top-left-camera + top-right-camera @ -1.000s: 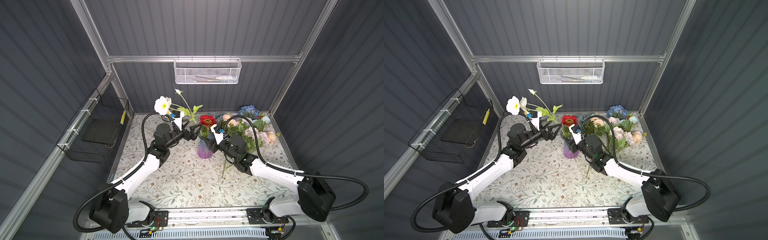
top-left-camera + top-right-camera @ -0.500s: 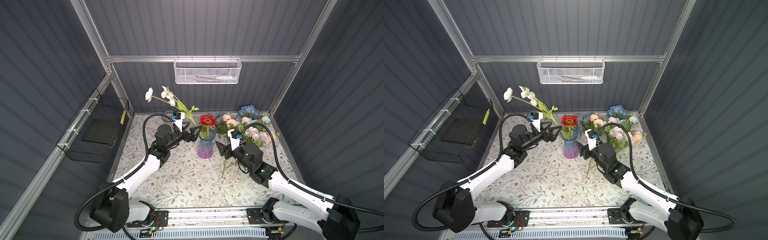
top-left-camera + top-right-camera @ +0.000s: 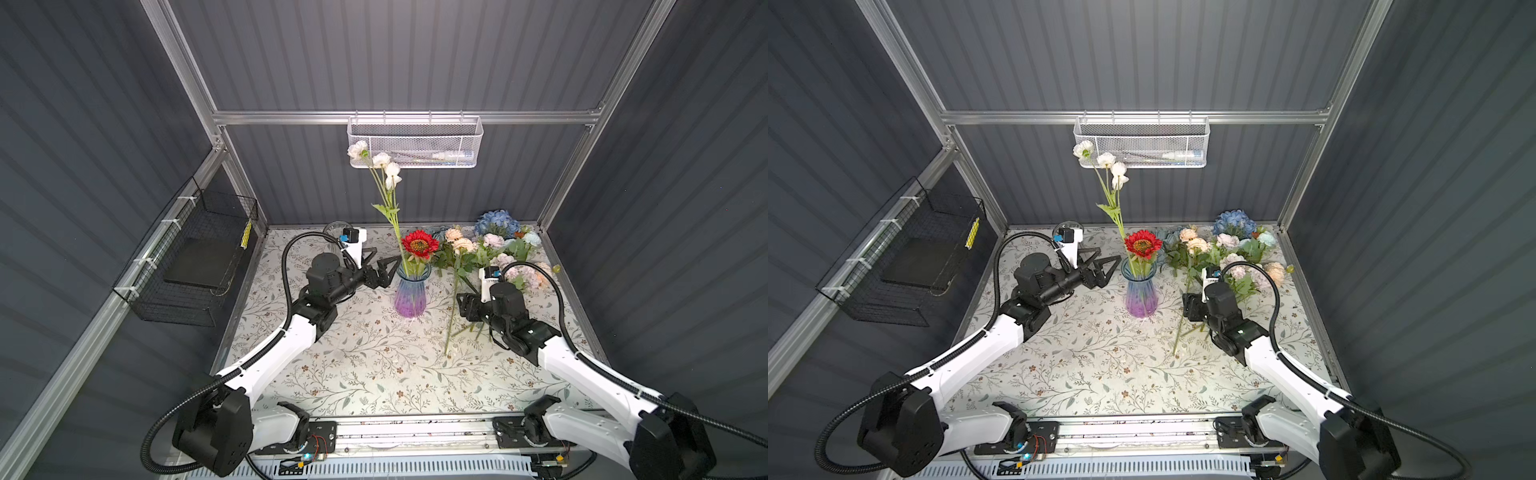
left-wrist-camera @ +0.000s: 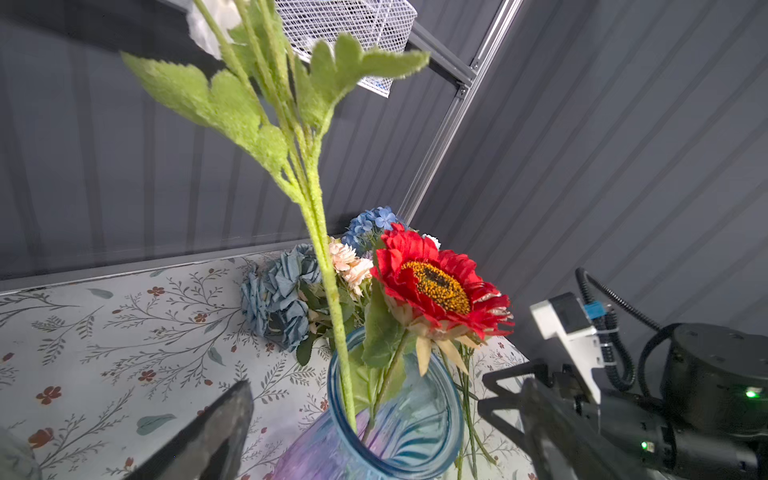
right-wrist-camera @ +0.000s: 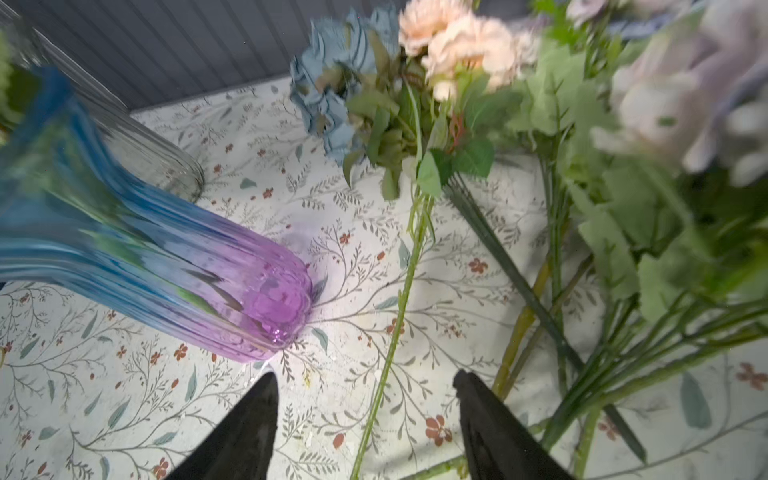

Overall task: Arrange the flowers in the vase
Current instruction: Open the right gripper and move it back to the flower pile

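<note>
Moved white-flowered stem [image 3: 390,216] upright into vase [image 3: 409,297], next to red daisy [image 3: 419,244], with left hand [image 3: 387,255] released beside rim. Pulled right hand [image 5: 363,376] back above loose flowers [image 3: 490,249], also released.

Both top views are shot from high up at the front, tilted down toward the back wall; pretty far out, so the whole tablecloth [image 3: 365,361], the vase [image 3: 409,296] and the loose flowers [image 3: 494,249] are taken in, framed nearly identically; the left wrist view is set low and close beside the vase mouth, angled up at the wire basket [image 4: 353,33]; the right wrist view is held close over the tablecloth, tilted down, slightly blurred; vase and loose flowers are shared by all four.
</note>
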You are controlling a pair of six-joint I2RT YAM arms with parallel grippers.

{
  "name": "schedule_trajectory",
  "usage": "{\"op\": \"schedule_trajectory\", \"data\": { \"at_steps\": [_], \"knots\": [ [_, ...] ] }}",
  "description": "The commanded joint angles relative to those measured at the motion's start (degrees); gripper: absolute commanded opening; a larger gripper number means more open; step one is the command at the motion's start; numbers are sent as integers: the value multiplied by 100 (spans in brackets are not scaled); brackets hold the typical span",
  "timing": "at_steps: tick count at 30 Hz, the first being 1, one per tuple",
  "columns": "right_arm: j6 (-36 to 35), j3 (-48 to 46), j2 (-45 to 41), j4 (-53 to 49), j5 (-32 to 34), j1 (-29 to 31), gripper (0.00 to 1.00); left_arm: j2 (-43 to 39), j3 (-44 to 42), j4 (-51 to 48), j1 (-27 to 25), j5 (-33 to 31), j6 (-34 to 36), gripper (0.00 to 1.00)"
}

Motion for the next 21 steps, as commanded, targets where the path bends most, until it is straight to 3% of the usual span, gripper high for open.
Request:
{"op": "schedule_trajectory", "data": {
  "at_steps": [1,16,21],
  "knots": [
    [429,120,494,-101,-233,-61,67,-220,-131,-145,-48,-188,106,99],
    [985,910,2569,661,-686,-389,54,-385,-429,-152,-49,-489,-77,99],
    [1167,986,2968,1076,-844,-504,44,-376,-465,-146,-49,-497,-97,99]
  ]
}}
